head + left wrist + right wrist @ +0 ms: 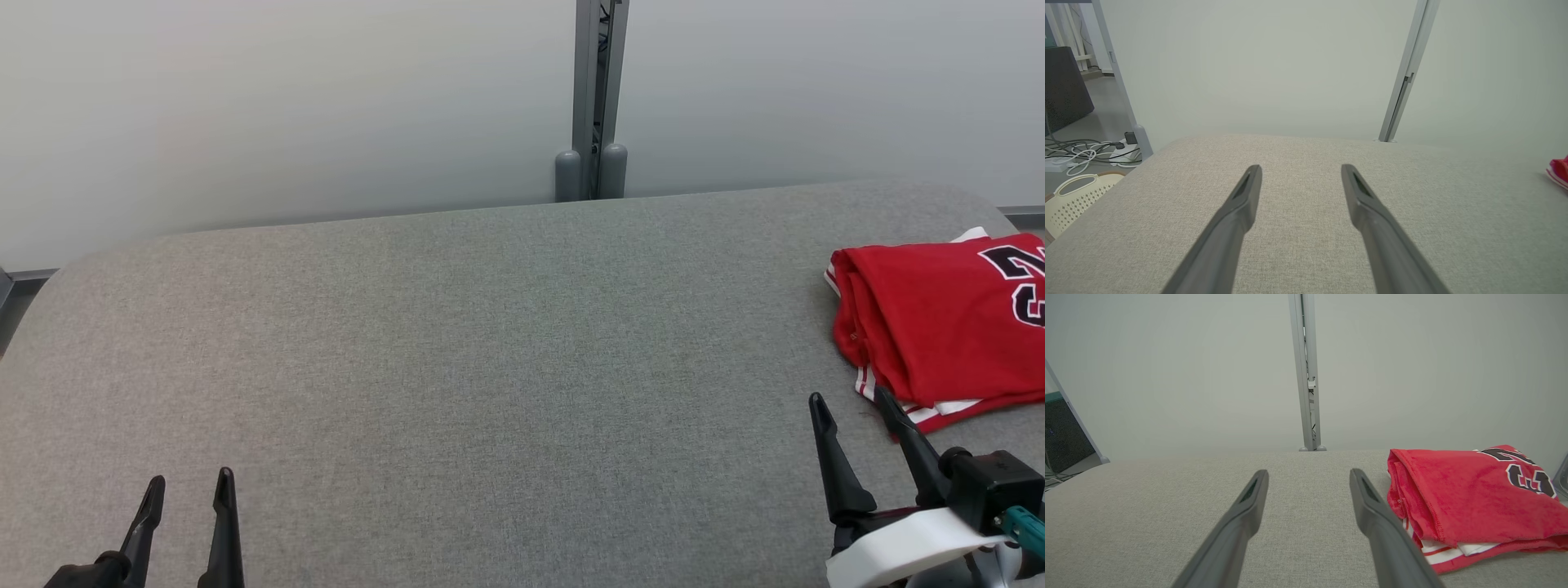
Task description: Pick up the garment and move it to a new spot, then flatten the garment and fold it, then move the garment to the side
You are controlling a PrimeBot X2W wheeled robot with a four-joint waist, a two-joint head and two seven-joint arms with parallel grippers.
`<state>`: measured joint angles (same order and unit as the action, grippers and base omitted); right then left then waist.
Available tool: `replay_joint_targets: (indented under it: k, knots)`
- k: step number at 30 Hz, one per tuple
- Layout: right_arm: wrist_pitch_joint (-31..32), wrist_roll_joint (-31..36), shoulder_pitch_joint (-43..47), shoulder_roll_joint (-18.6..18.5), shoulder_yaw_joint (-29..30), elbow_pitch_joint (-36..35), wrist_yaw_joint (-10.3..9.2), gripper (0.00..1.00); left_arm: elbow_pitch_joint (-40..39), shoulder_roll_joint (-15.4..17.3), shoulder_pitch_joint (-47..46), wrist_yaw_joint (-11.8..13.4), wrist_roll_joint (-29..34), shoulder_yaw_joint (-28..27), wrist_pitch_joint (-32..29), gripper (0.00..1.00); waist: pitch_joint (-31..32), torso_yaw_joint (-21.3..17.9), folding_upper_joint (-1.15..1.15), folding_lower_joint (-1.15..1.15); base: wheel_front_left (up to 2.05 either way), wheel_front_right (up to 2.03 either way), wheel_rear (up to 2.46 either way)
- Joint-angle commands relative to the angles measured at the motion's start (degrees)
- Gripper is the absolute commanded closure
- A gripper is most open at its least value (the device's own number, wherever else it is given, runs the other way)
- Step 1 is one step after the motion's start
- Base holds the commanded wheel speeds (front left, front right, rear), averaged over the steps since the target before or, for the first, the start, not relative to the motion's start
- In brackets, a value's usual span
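Head view has the garment [939,318], a red jersey with white trim and dark numerals, lying folded at the far right of the grey tabletop [490,343], partly cut off by the picture's edge. The left jaws stand wide and empty at the lower left, well apart from it. The right jaws also stand wide and hold nothing; their tips hover well above and short of the garment's near corner, and neither finger brushes the hem.

The fold looks done and the piece looks set aside, and the right jaws are well clear of it. Only a low sideways or forward sweep of the right arm could hook the striped hem that sticks out at the bottom, seen in the right wrist view, and drag the layers open. The stack looks soft and uneven, thicker along its left fold, so a light nudge might shift the upper layer.
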<state>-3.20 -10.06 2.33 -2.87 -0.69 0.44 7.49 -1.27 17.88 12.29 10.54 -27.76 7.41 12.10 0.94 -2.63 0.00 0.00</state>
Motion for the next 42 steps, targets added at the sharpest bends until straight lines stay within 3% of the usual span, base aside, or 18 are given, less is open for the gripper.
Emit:
replay_joint_targets:
  k: [1,15,16,21,42]
  knots:
    - [0.15,-0.06,0.33,-0.14,0.05,0.03,0.01,0.00,0.00,0.39,0.15,0.35,-0.04,0.01,-0.14,0.00,0.04,-0.02,0.00,0.00,0.00,0.00,0.00]
    - [0.00,-0.13,0.16,-0.14,-0.11,-0.13,0.01,0.00,-0.85,0.55,0.50,1.02,0.00,0.72,-0.61,0.00,0.03,-0.05,0.00,0.00,0.00,0.00,0.00]
    - [0.15,-0.13,0.00,0.00,-0.14,0.07,0.00,1.00,-0.71,0.14,0.14,0.87,-0.02,0.82,-0.53,1.00,0.03,-0.06,0.00,0.00,0.00,0.00,0.00]
    - [0.13,-0.71,0.96,0.41,-0.30,1.75,0.00,1.00,1.02,-1.38,0.36,0.76,-0.49,1.33,-0.66,1.00,0.02,-0.05,0.00,0.00,0.00,0.00,0.00]
    - [1.67,-23.85,-1.73,-0.77,0.42,4.79,0.00,1.00,4.97,-4.54,-4.90,-4.30,-18.25,-2.26,-5.01,1.00,-0.17,0.41,0.00,0.00,0.00,0.00,0.00]
